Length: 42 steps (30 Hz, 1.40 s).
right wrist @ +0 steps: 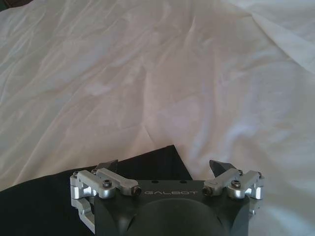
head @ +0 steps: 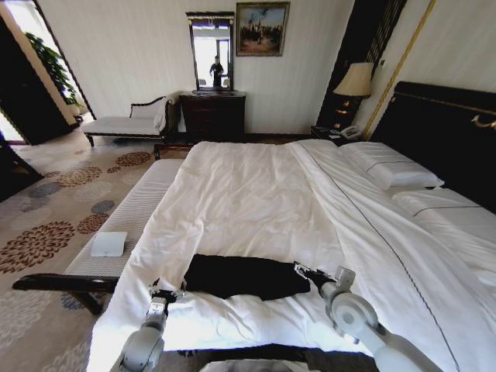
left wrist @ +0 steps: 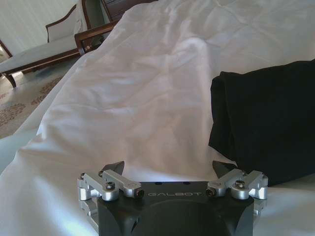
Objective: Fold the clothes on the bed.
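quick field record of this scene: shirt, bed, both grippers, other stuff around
shirt: black T-shirt lying as a flat folded band across the near end of the bed
bed: white sheets, pillows by the dark headboard
left gripper: open, at the shirt's left end, over the sheet
right gripper: open, at the shirt's right end, over the shirt's edge
beside bed: pale bench with a small white object on it
background: chaise, dresser, lamp
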### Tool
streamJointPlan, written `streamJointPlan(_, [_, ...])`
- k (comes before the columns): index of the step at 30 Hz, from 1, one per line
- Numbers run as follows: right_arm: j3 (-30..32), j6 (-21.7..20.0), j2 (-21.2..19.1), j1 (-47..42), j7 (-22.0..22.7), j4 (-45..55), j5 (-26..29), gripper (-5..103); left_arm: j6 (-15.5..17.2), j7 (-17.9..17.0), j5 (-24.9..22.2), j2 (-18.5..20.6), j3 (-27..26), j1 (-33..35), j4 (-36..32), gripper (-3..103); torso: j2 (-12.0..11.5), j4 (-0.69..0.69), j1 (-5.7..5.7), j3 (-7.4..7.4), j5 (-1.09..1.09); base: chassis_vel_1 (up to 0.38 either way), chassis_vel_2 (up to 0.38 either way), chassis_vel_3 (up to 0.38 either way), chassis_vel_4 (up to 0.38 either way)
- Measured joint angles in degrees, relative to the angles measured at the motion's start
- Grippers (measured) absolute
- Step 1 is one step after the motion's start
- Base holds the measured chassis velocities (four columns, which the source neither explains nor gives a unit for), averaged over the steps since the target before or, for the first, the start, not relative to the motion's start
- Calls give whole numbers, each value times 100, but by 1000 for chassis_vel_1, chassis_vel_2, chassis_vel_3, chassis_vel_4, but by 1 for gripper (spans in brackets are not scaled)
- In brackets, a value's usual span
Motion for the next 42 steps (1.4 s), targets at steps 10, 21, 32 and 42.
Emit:
streamJointPlan(10, [-15, 227, 61, 202, -825, -612, 28, 97, -5, 14, -129, 49, 51, -146, 135, 100, 0, 0, 0, 0, -1, 0, 0, 0, 0])
streamJointPlan(21, [-91, 278, 94, 279, -1016, -785, -24, 59, 13, 17, -203, 62, 105, -262, 218, 100, 0, 0, 0, 0, 0, 0, 0, 0, 0])
streamJointPlan(32, [-137, 229, 96, 208, -1006, -801, -61, 41, 31, 17, -202, 36, 135, -309, 270, 100, 1, 0, 0, 0, -1, 0, 0, 0, 0])
streamJointPlan(42, [-148, 256, 105, 155, -1043, -737, -82, 17, 26, 21, -181, 30, 118, -290, 268, 100, 1, 0, 0, 0, -1, 0, 0, 0, 0])
